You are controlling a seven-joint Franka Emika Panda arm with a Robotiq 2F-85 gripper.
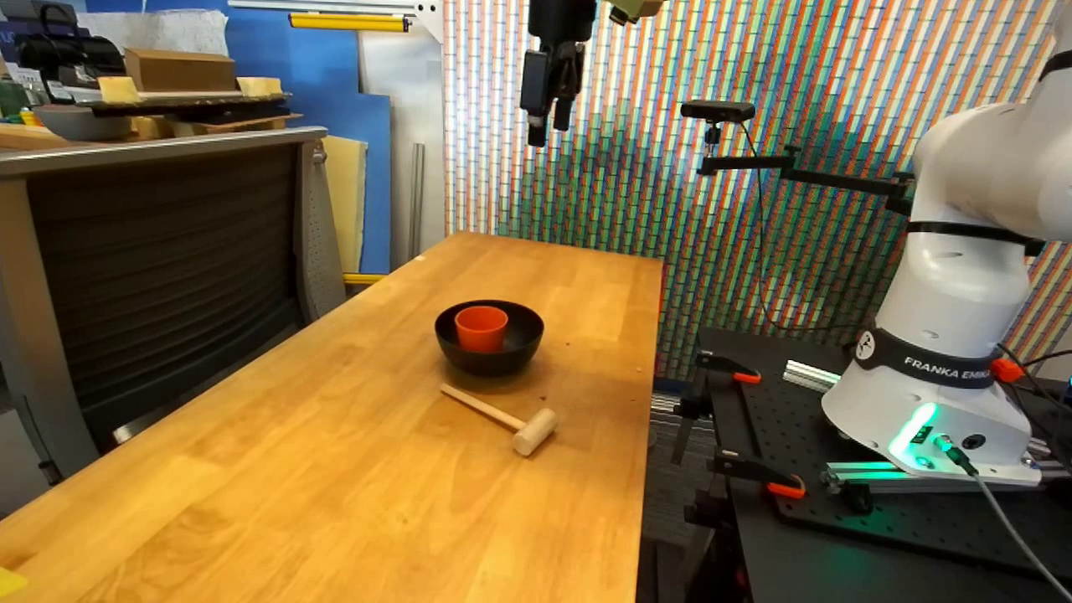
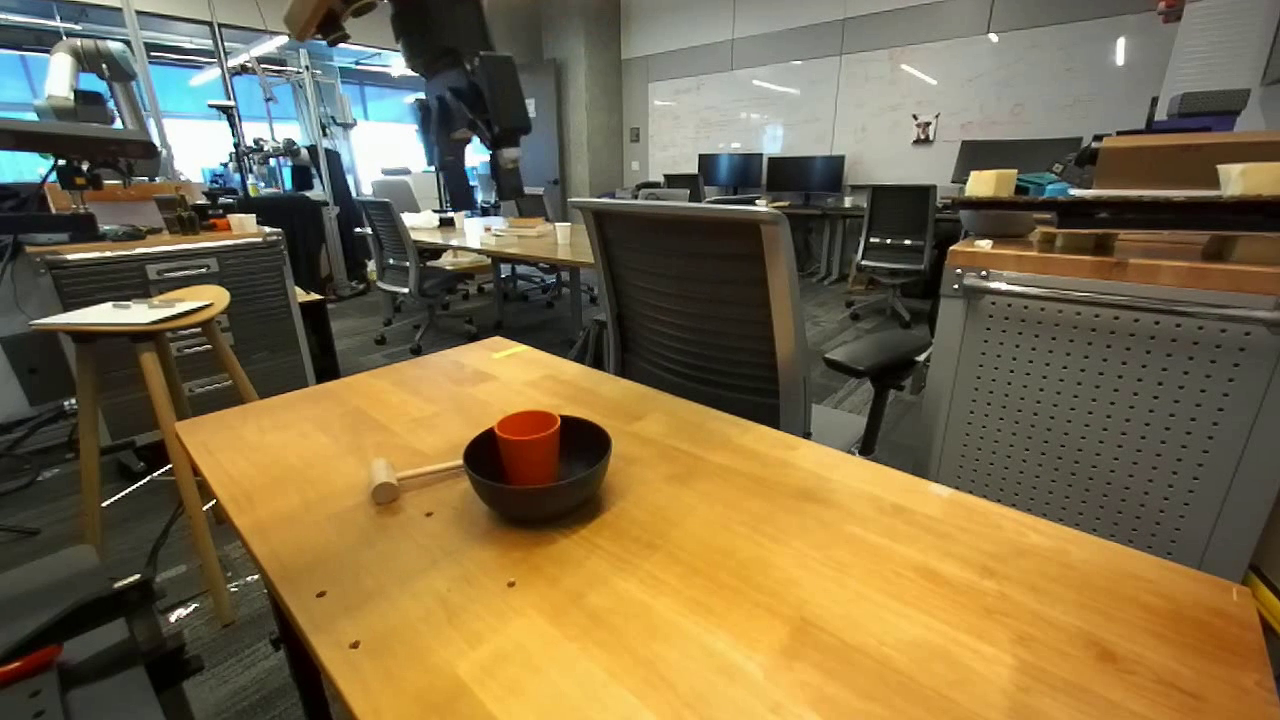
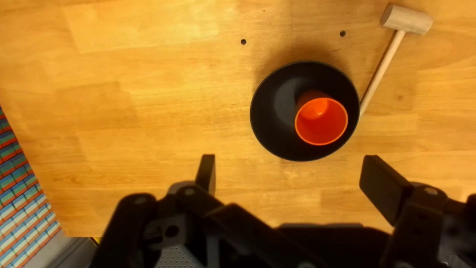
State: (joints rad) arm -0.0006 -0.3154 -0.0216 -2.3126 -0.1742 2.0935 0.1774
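Your gripper [image 3: 290,173] sits nearest in the wrist view, its two fingers [image 3: 385,190] spread wide, a broad gap between the pads. You hold nothing with it, and neither finger touches anything: both exterior views put it hanging well above the table [image 1: 352,486], tips downward. Below, you have an orange cup [image 3: 321,124], standing mouth up inside a black bowl [image 3: 277,123]. In the wrist view it shows off-centre, toward the side of the bowl where a wooden mallet [image 3: 385,64] lies. Note the mallet: flat, head away from the bowl, free end of the handle just beside it. Whether handle and bowl touch, you cannot confirm from these views. Bowl and mallet both rest on the table, which shows small dark holes [image 3: 243,42] near the bowl. Farther off, in an exterior view, you can see the robot's white base [image 1: 963,410] on a black bench [image 1: 812,561], a green light [image 1: 917,427] lit on its lower part. A dark-backed chair [image 2: 690,310] stands along the opposite side of the table. Past the table's end rises a striped, multicoloured panel [image 1: 620,184]. Farthest out, in an exterior view, you have a long whiteboard [image 2: 870,115].
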